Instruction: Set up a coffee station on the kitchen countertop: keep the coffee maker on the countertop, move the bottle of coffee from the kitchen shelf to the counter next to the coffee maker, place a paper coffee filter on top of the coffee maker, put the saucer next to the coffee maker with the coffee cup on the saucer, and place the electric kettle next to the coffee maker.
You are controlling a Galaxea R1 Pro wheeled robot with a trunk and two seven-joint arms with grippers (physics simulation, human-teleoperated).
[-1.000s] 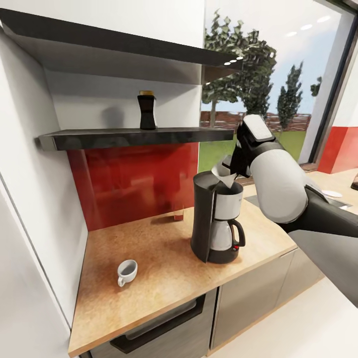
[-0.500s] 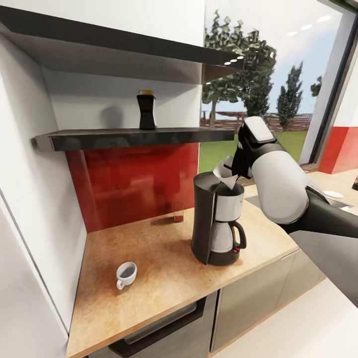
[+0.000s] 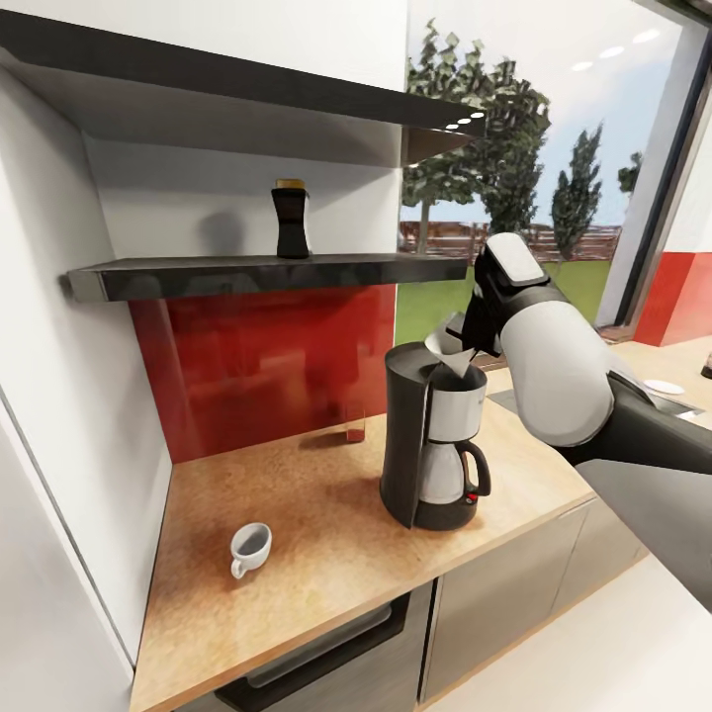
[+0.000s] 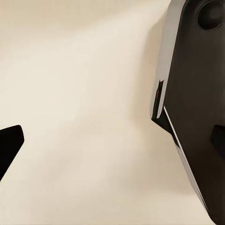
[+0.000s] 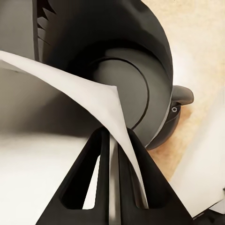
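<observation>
My right gripper [image 5: 112, 154] is pinching the filter [image 3: 447, 352] over the coffee maker [image 3: 427, 445]; bottle [image 3: 291, 220], cup [image 3: 249, 547], saucer and kettle remain unplaced.

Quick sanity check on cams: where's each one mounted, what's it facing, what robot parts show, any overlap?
Head: on the robot's head, facing forward and down at the countertop, coffee maker, coffee cup, bottle of coffee on the shelf; right arm shows.
Left wrist: on the left arm, facing a pale surface; dark fingertip and a dark robot part show.
Right wrist: on the right arm, facing the coffee maker's top; right gripper shut on paper coffee filter.
Shared: head and right wrist both show coffee maker and filter.
</observation>
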